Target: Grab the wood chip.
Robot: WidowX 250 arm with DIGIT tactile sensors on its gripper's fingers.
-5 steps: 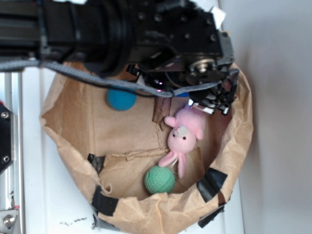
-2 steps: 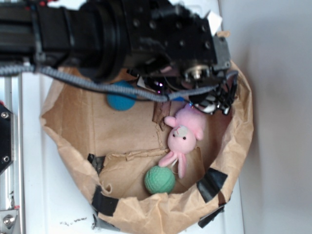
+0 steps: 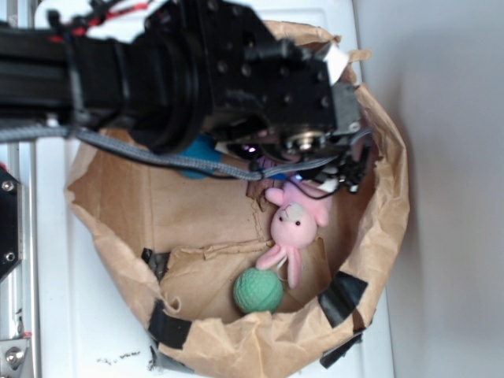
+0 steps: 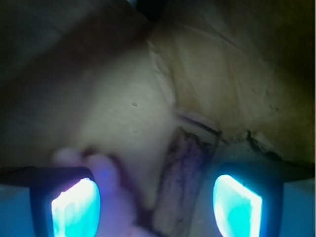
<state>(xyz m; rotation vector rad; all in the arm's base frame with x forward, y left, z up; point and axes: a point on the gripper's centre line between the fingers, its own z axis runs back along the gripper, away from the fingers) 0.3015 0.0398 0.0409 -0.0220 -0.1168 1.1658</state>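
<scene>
In the wrist view the wood chip point(image 4: 185, 180), a dark rough strip, lies on brown paper between my two glowing fingertips. My gripper point(image 4: 158, 200) is open and straddles the chip, with a gap on each side. The left pad point(image 4: 76, 207) sits against the pink plush bunny point(image 4: 106, 182); the right pad point(image 4: 237, 202) is over bare paper. In the exterior view my black arm point(image 3: 268, 87) hangs over the paper bag and hides part of the chip. The bunny point(image 3: 293, 224) lies just below the arm.
The crumpled brown paper bag point(image 3: 387, 205) walls in everything, with black tape patches point(image 3: 340, 298) on its rim. A green ball point(image 3: 257, 290) lies below the bunny. A sliver of a blue ball point(image 3: 201, 151) shows under the arm. A torn paper flap point(image 3: 213, 252) crosses the bag floor.
The arm has come lower over the bag, now covering part of the wood chip and most of the blue ball. The bunny and green ball have stayed put.
</scene>
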